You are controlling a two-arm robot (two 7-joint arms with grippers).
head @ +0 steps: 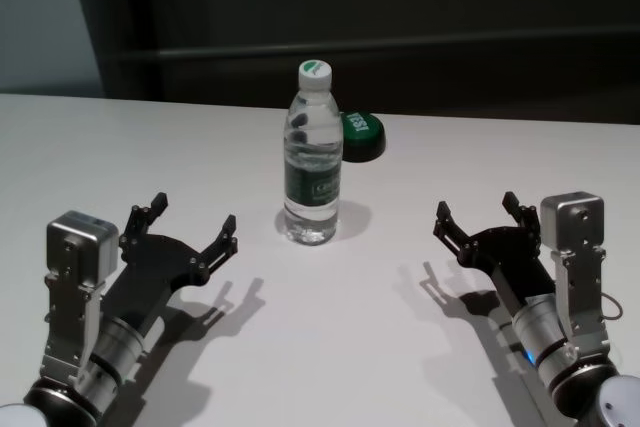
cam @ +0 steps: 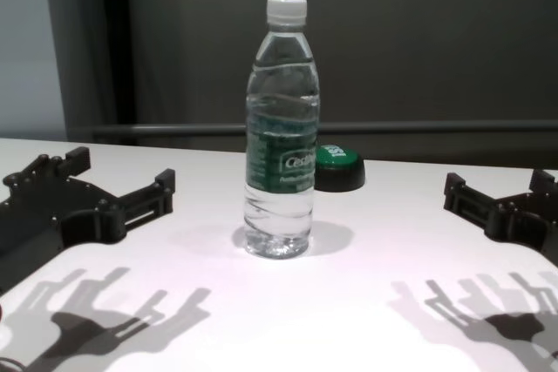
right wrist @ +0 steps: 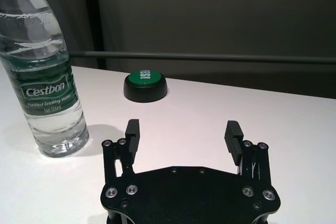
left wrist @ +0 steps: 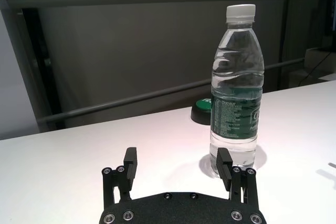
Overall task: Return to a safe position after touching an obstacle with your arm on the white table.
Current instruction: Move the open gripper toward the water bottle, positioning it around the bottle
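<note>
The clear water bottle (head: 313, 157) with a white cap and dark green label stands upright in the middle of the white table (head: 150, 157). It also shows in the left wrist view (left wrist: 236, 93), the right wrist view (right wrist: 47, 87) and the chest view (cam: 281, 137). My left gripper (head: 193, 222) is open and empty, to the left of the bottle and nearer me, apart from it. My right gripper (head: 477, 215) is open and empty, to the right of the bottle, apart from it. Both hover low over the table.
A black push button with a green top (head: 361, 135) sits just behind the bottle to its right, near the table's far edge. A dark wall with a rail runs behind the table.
</note>
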